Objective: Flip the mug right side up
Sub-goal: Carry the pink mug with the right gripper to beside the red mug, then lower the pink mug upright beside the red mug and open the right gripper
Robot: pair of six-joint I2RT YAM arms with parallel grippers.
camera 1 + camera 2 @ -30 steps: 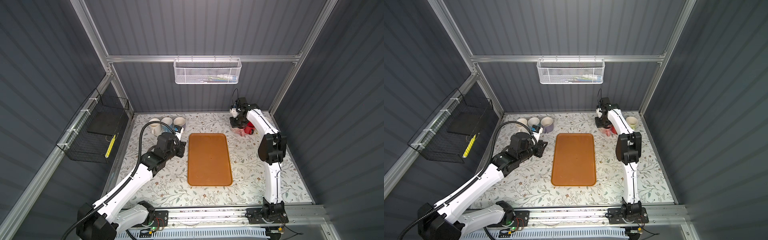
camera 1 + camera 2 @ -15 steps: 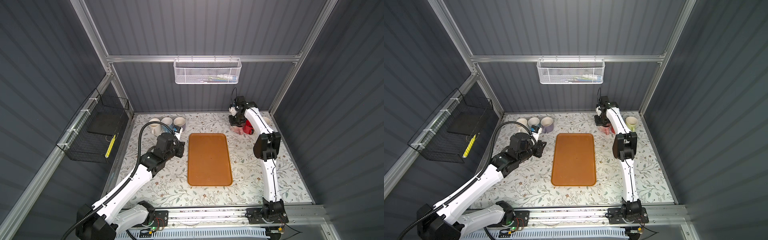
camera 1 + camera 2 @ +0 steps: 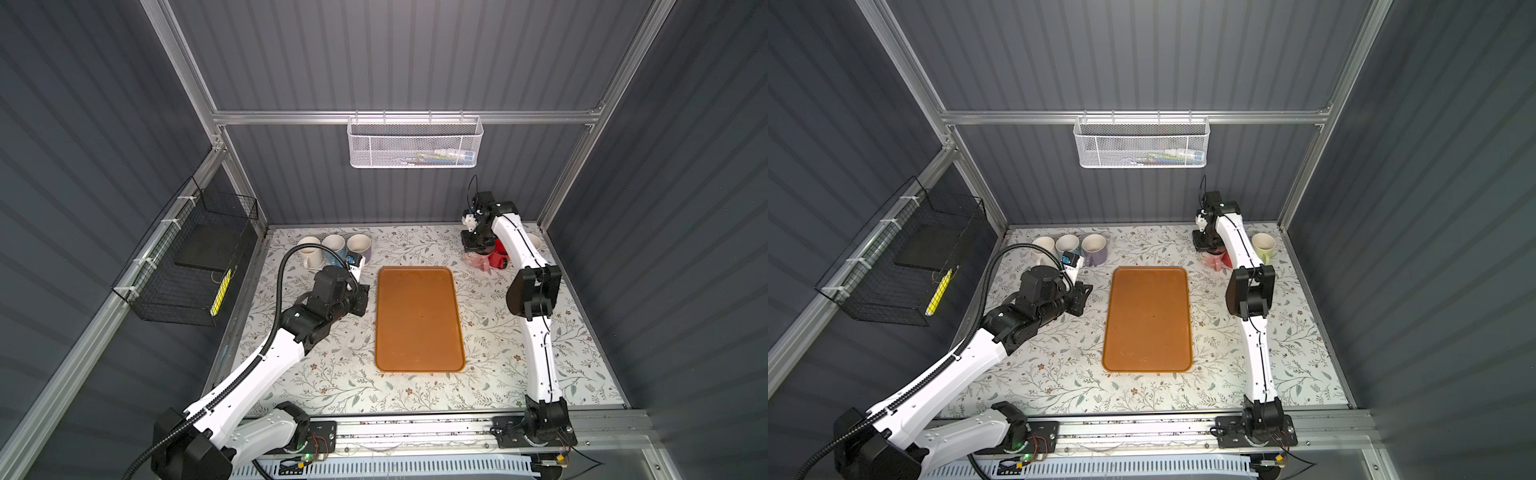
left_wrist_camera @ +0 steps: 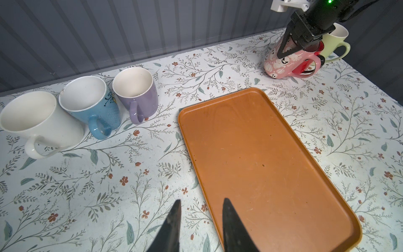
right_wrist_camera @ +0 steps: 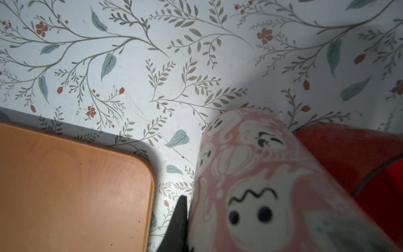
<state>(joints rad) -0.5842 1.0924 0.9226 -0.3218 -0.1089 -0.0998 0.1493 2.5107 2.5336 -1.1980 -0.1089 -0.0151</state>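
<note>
Black left gripper hangs unmoved over the table beside the orange tray, its fingers slightly apart on nothing. At back right the pink ghost mug sits tilted, rim up, just beside a red mug, with the right gripper pinching its rim wall (inner finger hidden). Over the last second the right elbow has swung slightly inward, so uprighting looks nearly done, with release pending.

left end effector raised, jaws parted — right end effector clamped

Grey ribbed walls, floral tabletop
</note>
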